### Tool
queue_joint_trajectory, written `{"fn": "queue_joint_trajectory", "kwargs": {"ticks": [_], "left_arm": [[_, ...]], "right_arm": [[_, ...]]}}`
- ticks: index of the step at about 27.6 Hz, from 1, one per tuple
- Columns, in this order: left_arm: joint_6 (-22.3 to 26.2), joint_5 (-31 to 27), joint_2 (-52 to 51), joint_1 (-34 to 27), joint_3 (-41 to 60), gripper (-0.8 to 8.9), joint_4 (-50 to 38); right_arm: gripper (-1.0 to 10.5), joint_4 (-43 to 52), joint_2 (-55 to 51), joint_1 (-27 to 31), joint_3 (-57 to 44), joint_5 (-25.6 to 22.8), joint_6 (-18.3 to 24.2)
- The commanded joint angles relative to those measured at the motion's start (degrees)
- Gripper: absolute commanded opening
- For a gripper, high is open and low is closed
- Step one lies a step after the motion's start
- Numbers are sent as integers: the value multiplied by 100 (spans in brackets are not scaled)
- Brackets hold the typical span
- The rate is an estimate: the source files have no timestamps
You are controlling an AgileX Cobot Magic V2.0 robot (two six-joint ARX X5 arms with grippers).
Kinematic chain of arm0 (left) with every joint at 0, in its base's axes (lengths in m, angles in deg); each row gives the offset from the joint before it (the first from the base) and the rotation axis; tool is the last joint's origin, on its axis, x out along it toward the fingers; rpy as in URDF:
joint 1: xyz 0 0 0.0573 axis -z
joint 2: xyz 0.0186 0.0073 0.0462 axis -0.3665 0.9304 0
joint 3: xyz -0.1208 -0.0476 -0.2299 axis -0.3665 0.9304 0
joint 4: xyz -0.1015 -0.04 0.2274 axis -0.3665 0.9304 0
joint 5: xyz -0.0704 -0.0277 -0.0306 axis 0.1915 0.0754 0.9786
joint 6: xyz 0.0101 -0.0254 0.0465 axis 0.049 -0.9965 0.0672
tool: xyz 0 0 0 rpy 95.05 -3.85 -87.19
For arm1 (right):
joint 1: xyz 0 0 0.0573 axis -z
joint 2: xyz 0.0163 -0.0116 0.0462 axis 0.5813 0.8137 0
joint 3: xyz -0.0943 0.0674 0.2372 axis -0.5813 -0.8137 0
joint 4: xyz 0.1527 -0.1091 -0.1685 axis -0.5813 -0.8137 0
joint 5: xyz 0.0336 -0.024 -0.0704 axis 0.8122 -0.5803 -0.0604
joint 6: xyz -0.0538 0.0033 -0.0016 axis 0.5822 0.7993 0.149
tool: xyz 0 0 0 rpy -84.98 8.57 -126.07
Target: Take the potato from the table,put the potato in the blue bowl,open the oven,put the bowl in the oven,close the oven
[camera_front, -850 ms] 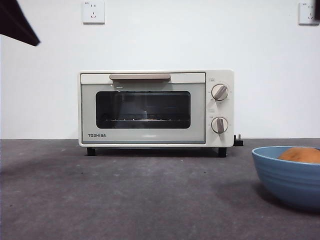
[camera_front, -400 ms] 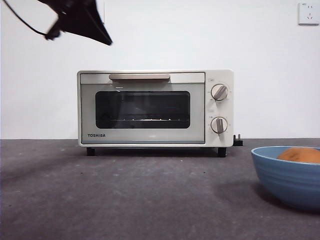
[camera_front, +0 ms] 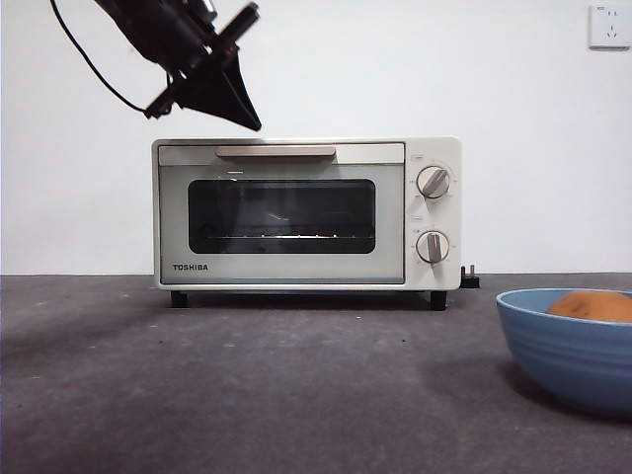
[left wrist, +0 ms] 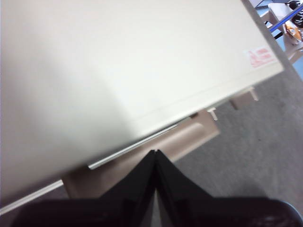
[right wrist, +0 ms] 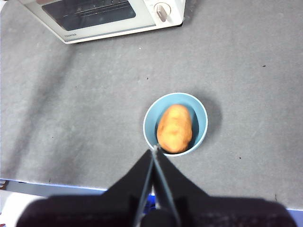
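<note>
Left gripper (camera_front: 247, 118) is seen above the oven's (camera_front: 306, 212) top left corner, jaws pressed together, nothing held. In the left wrist view its tip is poised over the handle (left wrist: 142, 161), not yet touching.

Oven door is judged shut; the handle bar (camera_front: 276, 151) sits along the top edge. Opening appears to be the step in hand.

Blue bowl (camera_front: 573, 346) is found at the far right of the table (camera_front: 247, 395), well apart from the oven. The potato (camera_front: 592, 306) is already lying in it.

Right gripper (right wrist: 155, 150) is held high above the bowl's rim, jaws closed, empty.

Risks: closed jaws could slip off the smooth bar. A hard pull might drag the light oven forward. The door's swing should be kept clear of the bowl.
</note>
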Motion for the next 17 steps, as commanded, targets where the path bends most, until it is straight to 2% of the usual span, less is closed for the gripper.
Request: {"fn": "queue_joint_trajectory", "kwargs": {"ticks": [1, 12, 17], "left_arm": [[-55, -245, 149, 26, -17, -6, -33], [79, -398, 212, 87, -17, -6, 229], [511, -988, 212, 317, -17, -6, 688]], "right_arm": [[-12, -101, -24, -7, 9, 17, -61], [-12, -31, -24, -7, 9, 11, -57], [-12, -50, -24, -7, 11, 13, -61]]}}
